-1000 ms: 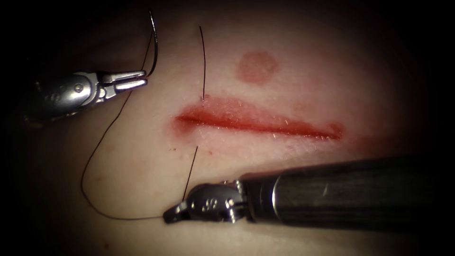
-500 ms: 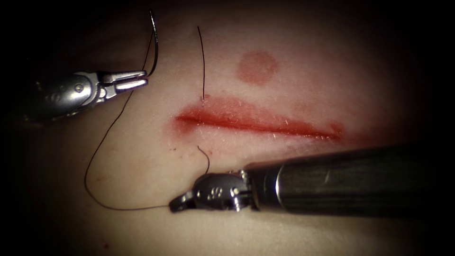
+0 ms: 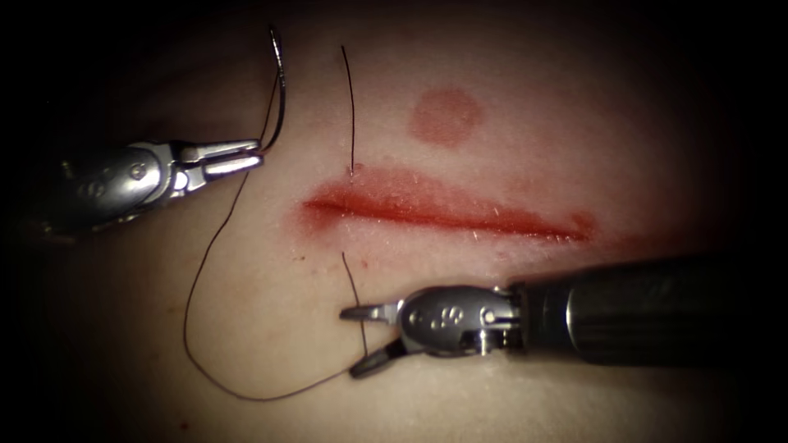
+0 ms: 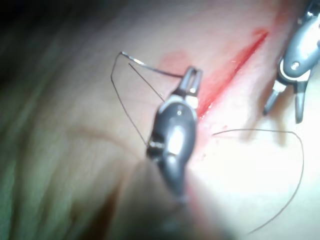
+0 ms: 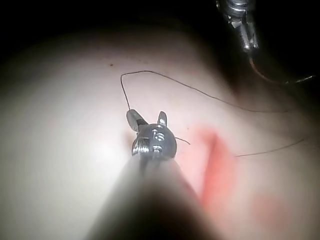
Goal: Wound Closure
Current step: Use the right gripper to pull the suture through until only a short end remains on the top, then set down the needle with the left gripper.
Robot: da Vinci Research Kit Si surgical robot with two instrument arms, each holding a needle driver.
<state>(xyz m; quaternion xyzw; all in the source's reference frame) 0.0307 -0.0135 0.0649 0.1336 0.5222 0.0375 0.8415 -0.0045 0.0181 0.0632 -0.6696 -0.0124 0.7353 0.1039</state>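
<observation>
In the endoscope view my left tool [image 3: 256,154] is up left of the cut [image 3: 447,215], jaws shut on the curved needle [image 3: 281,90] near one end. The rest of the needle arcs upward, clear of the tissue. My right tool [image 3: 349,343] lies below the cut's left end with jaws open. The thread [image 3: 205,361] comes out of the tissue below the cut, passes loose between those jaws and loops left up to the needle. A thread tail [image 3: 351,107] stands above the cut. The left wrist view has the left tool [image 4: 192,72], needle [image 4: 150,69] and right tool [image 4: 283,114]. The right wrist view has the open right tool [image 5: 147,119] over thread [image 5: 200,92].
A round red mark [image 3: 445,116] sits on the tissue above the cut, and red fluid lines the cut's edges. The right tool's dark shaft [image 3: 657,312] runs along below the cut's right half. The left tool [image 5: 242,25] hangs beyond the thread loop in the right wrist view.
The right tool moved up and to the right, opened its jaws and let go of the thread. The left tool shifted slightly down and right with the needle, and the loop slackened rightward.
</observation>
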